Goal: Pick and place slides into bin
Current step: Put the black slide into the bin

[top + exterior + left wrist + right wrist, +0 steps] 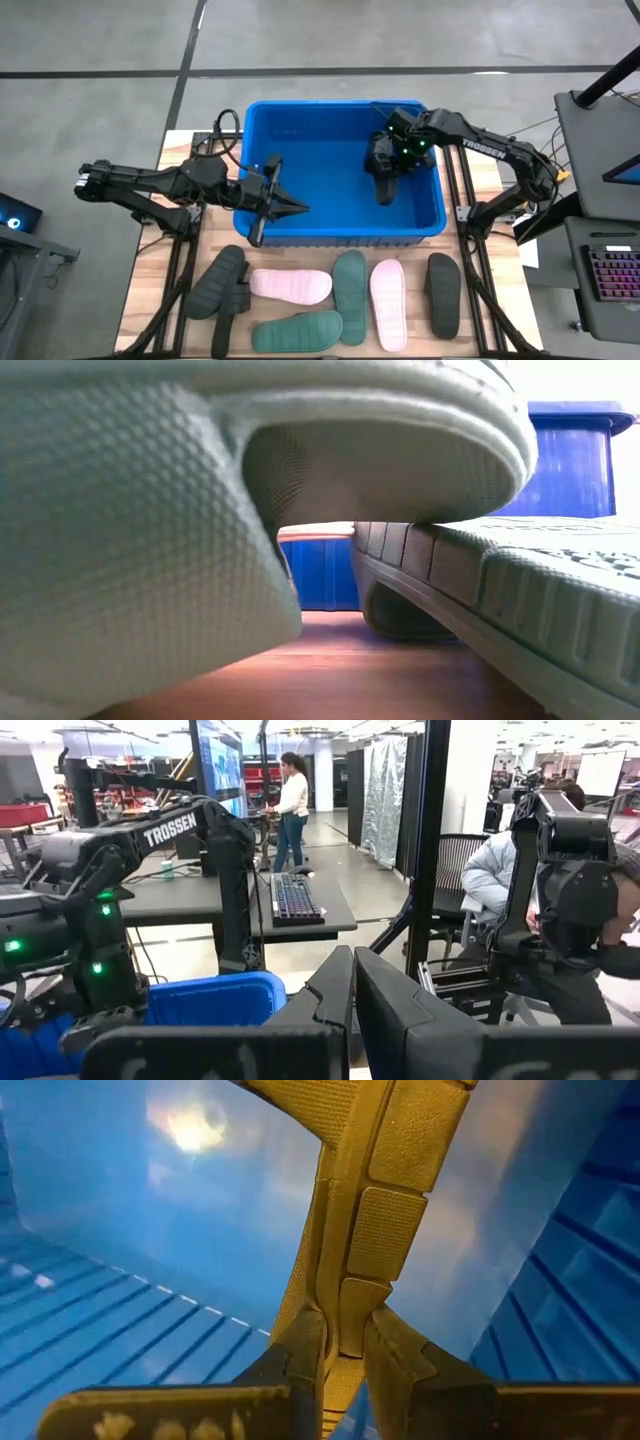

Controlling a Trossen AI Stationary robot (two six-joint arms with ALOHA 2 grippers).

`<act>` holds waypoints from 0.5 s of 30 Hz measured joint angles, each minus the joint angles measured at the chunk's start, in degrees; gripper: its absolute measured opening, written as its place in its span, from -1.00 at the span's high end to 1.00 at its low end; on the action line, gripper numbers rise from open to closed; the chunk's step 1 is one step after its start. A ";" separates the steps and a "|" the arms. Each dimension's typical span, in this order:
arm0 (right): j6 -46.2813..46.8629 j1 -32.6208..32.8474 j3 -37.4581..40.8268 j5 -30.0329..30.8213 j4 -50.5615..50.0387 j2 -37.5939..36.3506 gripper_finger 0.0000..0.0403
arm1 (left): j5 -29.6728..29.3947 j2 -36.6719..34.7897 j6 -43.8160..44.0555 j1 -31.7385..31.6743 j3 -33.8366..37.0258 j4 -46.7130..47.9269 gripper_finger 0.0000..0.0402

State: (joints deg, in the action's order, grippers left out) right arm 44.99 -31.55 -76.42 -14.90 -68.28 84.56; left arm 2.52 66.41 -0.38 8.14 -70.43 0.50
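The blue bin (pixel 340 215) stands at the middle of the table. My right gripper (pixel 386 168) reaches down inside its right half, shut on a dark slide (pixel 384 188) that hangs over the bin floor (pixel 130 1230). My left gripper (pixel 300 209) hovers shut and level over the bin's near left corner, holding nothing. Several slides lie upside down on the table in front of the bin: two pale pink (pixel 290 286) (pixel 388 292), two dark green (pixel 350 283) (pixel 297 331) and dark ones (pixel 215 282) (pixel 443 295). My right gripper pinches one end of the slide's sole (pixel 352 1320) between its two fingers, one finger (pixel 302 1348) on the textured upper face, the other (pixel 398 1352) on the treaded underside. The fingers come steeply from above. The slide hangs on edge below them; whether it touches the bin floor I cannot tell.
The bin's ribbed walls (pixel 570 1260) close in around the right gripper. In the low view, a green slide (pixel 250 490) and another sole (pixel 500 590) fill the foreground, with the bin (pixel 320 572) behind. Desks, a keyboard (pixel 295 900) and people stand beyond the table.
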 joint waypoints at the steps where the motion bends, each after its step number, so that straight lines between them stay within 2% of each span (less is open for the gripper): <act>1: 0.28 0.00 0.38 0.02 0.62 0.03 0.81 | 0.00 0.00 0.00 0.00 0.00 -0.01 1.00; 15: 2.00 0.02 1.87 3.51 3.32 0.08 0.81 | 0.02 0.00 0.04 0.00 0.00 0.04 1.00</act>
State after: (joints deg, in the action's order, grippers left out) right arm 46.99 -31.53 -74.55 -11.38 -64.96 84.64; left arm 2.55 66.41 -0.35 8.14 -70.43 0.54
